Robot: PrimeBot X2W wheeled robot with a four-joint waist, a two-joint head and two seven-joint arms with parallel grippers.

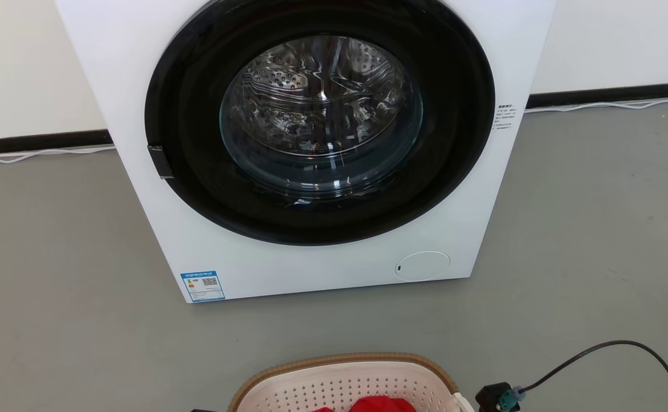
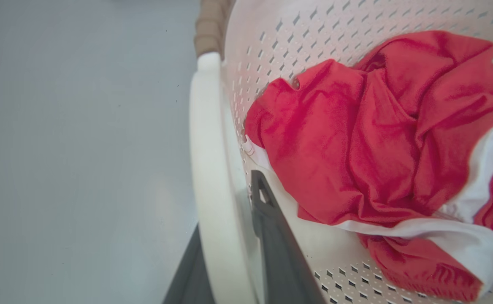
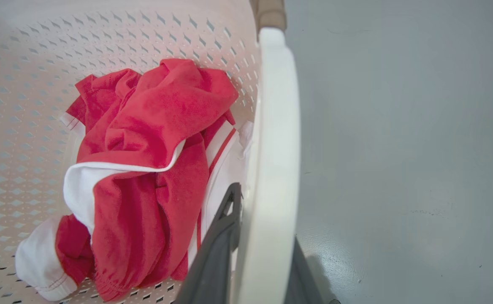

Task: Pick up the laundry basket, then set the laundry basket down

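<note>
Grab looks done: left gripper [image 2: 229, 211] and right gripper [image 3: 265, 219] each clamped on one of the white handles [image 2: 210, 160] of the laundry basket [image 1: 345, 383] in front of the washer [image 1: 156, 229], can't tell if it's lifted yet, set-down's left.

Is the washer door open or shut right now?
Shut. In the head view the washer door sits flat against the front of the washer, no gap round its dark ring.
</note>
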